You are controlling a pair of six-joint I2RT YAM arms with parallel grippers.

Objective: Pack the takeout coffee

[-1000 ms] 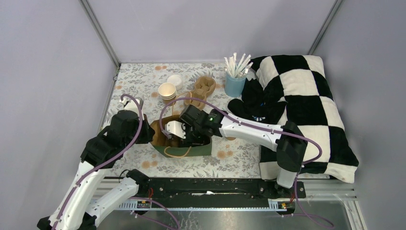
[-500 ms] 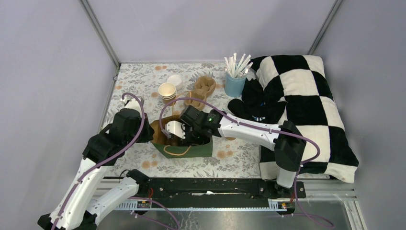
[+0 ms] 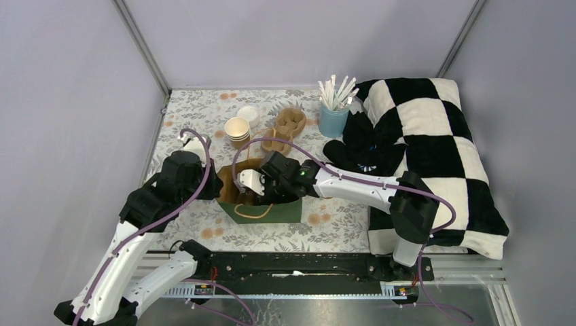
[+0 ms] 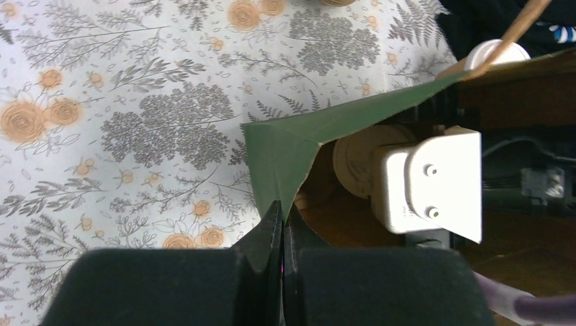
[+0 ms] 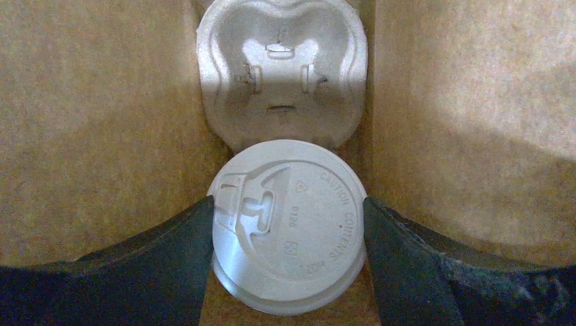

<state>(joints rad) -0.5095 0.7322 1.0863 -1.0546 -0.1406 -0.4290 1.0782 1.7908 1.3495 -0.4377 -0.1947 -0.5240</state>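
Cup look: You see the lidded cup (image 5: 289,227) from above. Its lid is round white plastic with a sip flap and raised letters.
Cup place: It is inside the green paper bag (image 3: 272,212), which is brown within. It sits partly over a pale pulp carrier (image 5: 282,68) deeper in the bag.
Bag place: By the near edge of the table (image 3: 197,109).
Right gripper (image 5: 289,234): Your dark fingers press both sides of the lid, clamped on the cup.
Left gripper (image 4: 282,224): Fingers together, pinching the bag's left rim.
Other cups: Open tan cups (image 3: 237,129) are stacked toward the far edge, with a loose white lid (image 3: 248,113) beside them.
Change: Since a second ago your left arm has barely moved. The bag's left rim has barely moved either.
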